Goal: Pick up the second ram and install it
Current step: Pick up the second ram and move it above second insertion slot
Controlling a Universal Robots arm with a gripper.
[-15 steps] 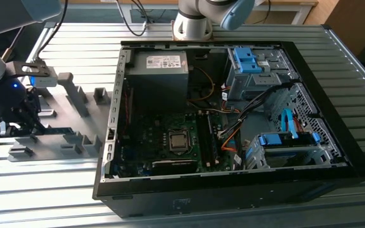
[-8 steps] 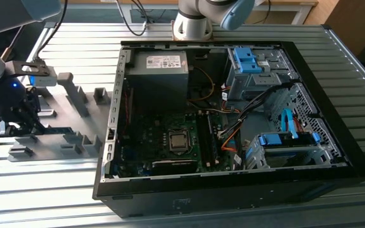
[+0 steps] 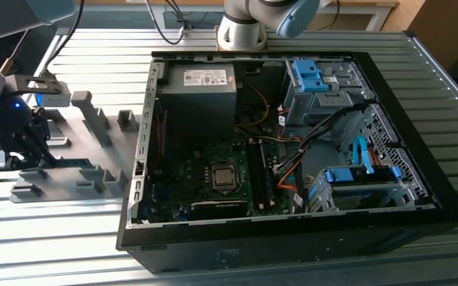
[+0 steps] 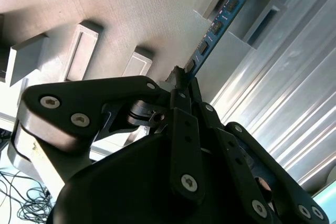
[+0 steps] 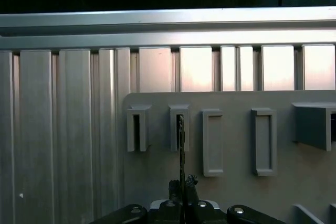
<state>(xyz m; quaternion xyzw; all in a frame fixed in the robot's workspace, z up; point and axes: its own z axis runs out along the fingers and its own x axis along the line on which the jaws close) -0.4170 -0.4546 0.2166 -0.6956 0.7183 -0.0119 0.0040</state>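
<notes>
One gripper [image 4: 182,78] clamped tight on second ram [image 4: 215,24], hovering over grey holder plate [image 3: 68,164] @ 9 o'clock of PC case [image 3: 293,241].

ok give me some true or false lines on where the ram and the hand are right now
1. The hand is shut on the ram stick. True.
2. The ram stick is seated in the motherboard. False: it is held over the grey holder plate, outside the PC case.
3. The PC case lies open, with its inside showing. True.
4. The hand is inside the PC case. False: it is at the holder plate, on the exterior view's left of the case.
5. The ram stick's far end is at a grey holder block. True.
</notes>
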